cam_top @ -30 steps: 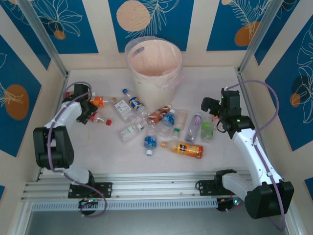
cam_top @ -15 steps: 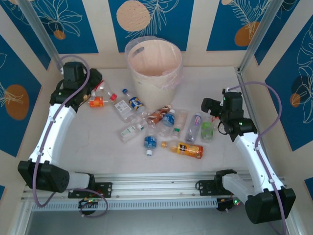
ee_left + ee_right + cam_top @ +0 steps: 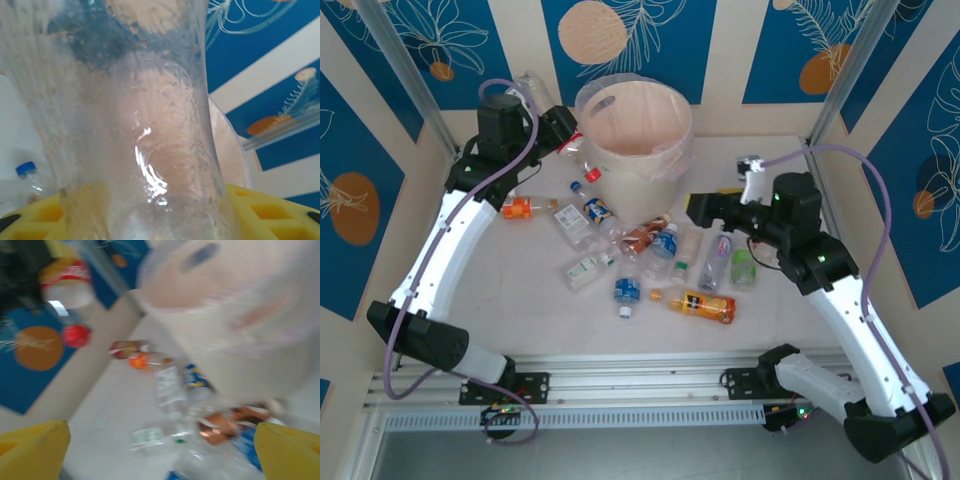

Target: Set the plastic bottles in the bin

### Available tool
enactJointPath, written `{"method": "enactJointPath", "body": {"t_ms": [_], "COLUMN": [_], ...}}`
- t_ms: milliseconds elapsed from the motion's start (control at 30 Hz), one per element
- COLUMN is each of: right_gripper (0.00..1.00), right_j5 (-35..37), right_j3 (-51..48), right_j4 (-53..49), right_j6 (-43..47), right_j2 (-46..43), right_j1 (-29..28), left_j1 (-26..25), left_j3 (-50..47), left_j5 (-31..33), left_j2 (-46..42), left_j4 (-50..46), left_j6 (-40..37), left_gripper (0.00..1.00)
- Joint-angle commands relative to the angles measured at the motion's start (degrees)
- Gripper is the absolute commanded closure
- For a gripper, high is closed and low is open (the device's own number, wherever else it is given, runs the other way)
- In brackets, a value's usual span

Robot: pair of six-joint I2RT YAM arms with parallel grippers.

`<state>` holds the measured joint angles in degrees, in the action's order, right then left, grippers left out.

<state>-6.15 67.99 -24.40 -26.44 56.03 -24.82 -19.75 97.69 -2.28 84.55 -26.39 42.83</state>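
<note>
At the left rim of the bin (image 3: 620, 88), my left end effector (image 3: 563, 128) is raised off the tabletop (image 3: 520, 310) and clenched on a clear bottle (image 3: 135, 125).

- Left wrist view: the bottle body stands between the two yellow fingers (image 3: 42, 214), touching both. The pale pink wall of the bin lies just behind it to the right.
- Right wrist view (heavily blurred): the same bottle shows a red-and-white label and a red cap (image 3: 76, 335), to the left of the bin.
- I cannot tell whether the bottle is over the opening or just outside the rim.

My right end effector (image 3: 703, 208) hangs above the right part of the bottle cluster, pointing left toward the bin. Its fingers (image 3: 35, 447) are spread wide and hold nothing.

The bin stands upright at the far edge of the tabletop, with its clear liner bag folded over the rim.

The other bottles lie on the tabletop in front of the bin:

1. An orange bottle (image 3: 518, 208) lies at the left, close beside other bottles.
2. A blue-capped bottle (image 3: 598, 210) with a yellow-and-blue label lies just beside the bin base.
3. A white-and-green-labelled bottle (image 3: 590, 268) lies left of centre.
4. A blue-labelled bottle (image 3: 627, 290) lies at centre.
5. An orange-labelled bottle (image 3: 700, 304) lies nearest my bases.
6. A green-labelled bottle (image 3: 743, 265) lies at the right.

Several more clear bottles are packed between these, some touching.
</note>
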Motion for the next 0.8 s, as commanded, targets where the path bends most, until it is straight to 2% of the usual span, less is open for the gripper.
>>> {"method": "enactJointPath", "body": {"t_ms": [0, 200, 367, 533, 633, 767], "right_gripper": [0.03, 0.03, 0.05, 0.0, 0.01, 0.01], "right_j5": [-4.9, -6.02, -1.86, 8.01, 14.39, 19.18], "right_j3": [5.88, 21.32, 29.84, 27.33, 22.27, 16.25], "right_j4": [3.98, 1.86, -1.73, -3.27, -3.78, -4.46], "right_j6": [-2.18, -1.45, -0.55, -2.17, -3.59, -4.59], "right_j2": [6.93, 22.12, 28.59, 25.87, 21.47, 15.17], "right_j1": [-5.52, -11.99, -13.98, -14.13, -13.7, -12.85], "left_j1": [-0.73, -0.91, -1.07, -1.49, -1.44, -1.9], "left_j3": [1.78, 3.44, 10.73, 20.82, 27.36, 34.6], "left_j5": [-4.3, -6.47, -7.72, -4.59, -2.19, -0.74], "left_j2": [-0.07, 1.28, 6.77, 14.84, 20.34, 28.09], "left_j4": [3.5, 4.99, 7.79, 11.29, 12.72, 13.99], "left_j6": [1.58, 3.53, 3.29, -2.74, -6.92, -12.56], "left_gripper": [0.46, 0.46, 0.47, 0.47, 0.47, 0.47]}}
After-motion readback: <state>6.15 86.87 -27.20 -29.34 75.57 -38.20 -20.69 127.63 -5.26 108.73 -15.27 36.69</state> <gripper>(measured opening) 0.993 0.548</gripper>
